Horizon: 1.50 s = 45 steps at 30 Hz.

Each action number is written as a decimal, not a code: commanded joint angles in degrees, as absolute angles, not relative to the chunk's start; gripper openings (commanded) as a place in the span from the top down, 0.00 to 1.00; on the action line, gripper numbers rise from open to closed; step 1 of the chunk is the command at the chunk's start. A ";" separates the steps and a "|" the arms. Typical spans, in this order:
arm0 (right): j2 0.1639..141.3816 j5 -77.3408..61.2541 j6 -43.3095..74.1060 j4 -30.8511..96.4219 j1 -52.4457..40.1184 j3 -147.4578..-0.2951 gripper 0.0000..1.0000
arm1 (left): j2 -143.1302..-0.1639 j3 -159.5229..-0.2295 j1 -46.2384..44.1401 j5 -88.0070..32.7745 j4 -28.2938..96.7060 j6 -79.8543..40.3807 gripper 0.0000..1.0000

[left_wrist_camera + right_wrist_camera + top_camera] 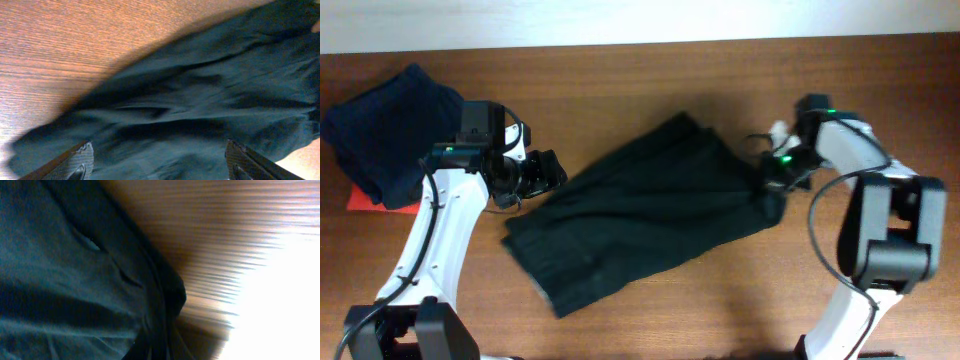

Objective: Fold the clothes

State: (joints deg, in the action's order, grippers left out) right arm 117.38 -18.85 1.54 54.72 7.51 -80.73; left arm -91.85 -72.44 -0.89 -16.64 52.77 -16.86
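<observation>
The clothes (pixel 650 215) lie spread slantwise on the table (pixel 720 320). At their left edge the left hand (pixel 552 175) hangs open, empty; at their right corner sits the right hand (pixel 775 178), closed on the cloth. A shallow pinch may slip, bunching the cloth.

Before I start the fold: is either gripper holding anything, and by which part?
Left gripper is open over the garment, holding nothing. Right gripper sits at the garment's right end, pinching the cloth there between its fingers.
</observation>
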 commanded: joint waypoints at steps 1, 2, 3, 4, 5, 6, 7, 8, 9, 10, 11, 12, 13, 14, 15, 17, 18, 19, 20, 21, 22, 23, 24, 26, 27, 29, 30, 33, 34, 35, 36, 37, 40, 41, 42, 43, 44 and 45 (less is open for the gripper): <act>109.71 -13.30 6.55 57.04 17.28 -82.54 0.96 | -91.94 -72.79 -1.06 -17.58 52.31 -16.19 0.17; 108.86 -11.14 6.48 61.65 19.29 -82.54 0.96 | -91.94 -72.79 -1.06 -17.61 51.70 -16.19 0.17; 108.92 -7.99 6.50 68.40 20.38 -81.87 0.96 | -91.94 -72.79 -1.06 -17.58 51.31 -16.19 0.17; 108.90 -5.39 7.44 71.24 20.38 -81.30 0.96 | -91.94 -72.79 -1.06 -17.58 51.29 -16.19 0.16; 108.88 -1.69 11.35 73.36 20.38 -80.44 0.96 | -91.94 -72.79 -1.06 -17.61 51.44 -16.16 0.16; 108.90 0.82 14.44 74.22 20.38 -79.90 0.96 | -91.94 -72.79 -1.06 -17.61 52.01 -16.16 0.16; 108.88 0.95 15.16 74.63 20.34 -79.64 0.96 | -91.94 -72.79 -1.06 -17.61 53.19 -16.16 0.16; 108.88 0.93 15.18 75.75 20.27 -79.64 0.89 | -91.94 -72.77 -1.06 -16.88 55.70 -16.16 0.16; 108.88 0.93 15.38 77.17 20.27 -79.64 0.86 | -91.94 -72.20 -1.06 -16.08 56.29 -16.16 0.16; 108.75 0.91 15.55 78.41 20.23 -79.64 0.85 | -92.05 -70.78 -1.06 -16.10 55.70 -16.19 0.16; 108.42 0.89 15.55 79.44 20.23 -79.53 0.85 | -92.92 -68.18 -1.10 -16.60 52.60 -16.16 0.16; 108.05 0.67 15.59 79.57 20.23 -79.13 0.85 | -93.82 -66.78 -1.13 -18.15 49.87 -16.16 0.16; 107.24 0.69 15.79 79.33 20.16 -77.82 0.85 | -95.37 -65.76 -1.13 -20.12 46.54 -16.14 0.16; 105.82 0.71 16.03 77.87 19.90 -74.67 0.85 | -98.50 -65.60 -1.37 -21.67 42.61 -16.14 0.16; 105.16 0.67 16.64 75.79 19.90 -72.38 0.85 | -100.82 -65.60 -2.17 -23.09 39.90 -16.14 0.16; 104.90 0.69 16.60 72.97 19.90 -71.37 0.82 | -106.15 -65.60 -5.89 -26.17 37.74 -16.16 0.16; 104.84 0.64 16.62 72.38 19.90 -71.37 0.75 | -107.50 -65.60 -7.38 -26.15 37.58 -16.16 0.15; 104.84 0.45 16.62 72.05 19.90 -71.37 0.74 | -108.62 -65.60 -8.78 -26.15 37.01 -16.16 0.16; 104.84 0.47 16.62 71.94 19.90 -71.37 0.74 | -109.01 -65.60 -9.98 -25.50 36.77 -16.16 0.16; 104.84 0.47 16.62 71.96 19.90 -71.37 0.74 | -109.01 -65.60 -10.41 -24.25 36.53 -16.19 0.20; 104.84 0.47 16.60 71.96 19.90 -71.37 0.74 | -109.01 -65.63 -10.20 -24.01 34.26 -16.19 0.35; 104.84 0.49 16.60 71.94 19.90 -71.37 0.74 | -109.01 -65.63 -9.87 -24.03 32.64 -16.21 0.48; 104.84 0.49 16.60 71.72 19.90 -71.37 0.69 | -109.01 -65.63 -9.50 -24.01 30.35 -16.21 0.59; 104.84 0.49 16.56 70.30 19.97 -73.95 0.43 | -109.01 -65.63 -9.32 -24.01 27.29 -16.21 0.72; 104.84 0.43 16.38 70.08 19.94 -77.54 0.35 | -109.01 -65.63 -9.47 -23.99 28.29 -16.21 0.75; 104.88 -14.39 5.61 62.22 18.98 -83.44 0.20 | -109.01 -65.60 -9.47 -22.06 32.08 -16.21 0.75; 105.45 -15.66 3.20 61.19 18.20 -83.42 0.20 | -109.01 -65.60 -9.47 -19.22 33.63 -16.19 0.74; 110.08 -15.73 3.31 55.81 15.79 -81.80 0.22 | -109.01 -65.60 -9.47 -18.57 34.72 -16.19 0.74; 111.39 -16.01 3.38 54.83 15.40 -81.80 0.22 | -109.01 -65.60 -9.47 -18.59 34.74 -16.19 0.74; 112.84 -16.01 3.40 53.23 14.90 -81.80 0.28 | -109.01 -65.60 -9.47 -18.57 34.72 -16.19 0.74; 113.56 -16.05 3.40 52.66 14.31 -81.80 0.37 | -109.01 -65.60 -9.47 -18.57 34.50 -16.19 0.67; 113.95 -15.90 3.40 52.14 14.13 -81.67 0.51 | -109.01 -65.60 -9.47 -18.59 33.76 -16.19 0.64; 113.95 -15.90 3.40 50.83 14.15 -81.47 0.79 | -109.01 -65.60 -9.47 -18.61 33.17 -16.21 0.64; 113.95 -15.92 3.40 50.70 14.13 -81.47 0.82 | -109.01 -65.60 -9.47 -18.61 33.17 -16.19 0.64; 113.95 -16.10 3.38 50.83 14.15 -81.47 0.96 | -109.01 -65.60 -9.47 -18.61 33.17 -16.19 0.64; 113.93 -17.37 3.14 51.27 14.15 -81.52 0.96 | -109.01 -65.60 -9.47 -18.61 33.19 -16.19 0.64; 113.16 -23.94 -1.58 54.98 14.37 -83.37 0.96 | -109.01 -65.60 -9.47 -18.61 33.23 -16.19 0.65; 111.42 -27.07 -2.74 60.34 15.09 -88.53 0.96 | -109.01 -65.60 -9.47 -18.61 33.30 -16.19 0.73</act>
State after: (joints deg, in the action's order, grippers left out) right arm 113.21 -19.31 1.13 55.61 14.59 -82.46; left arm -108.33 -65.60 -9.69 -19.49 33.34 -16.67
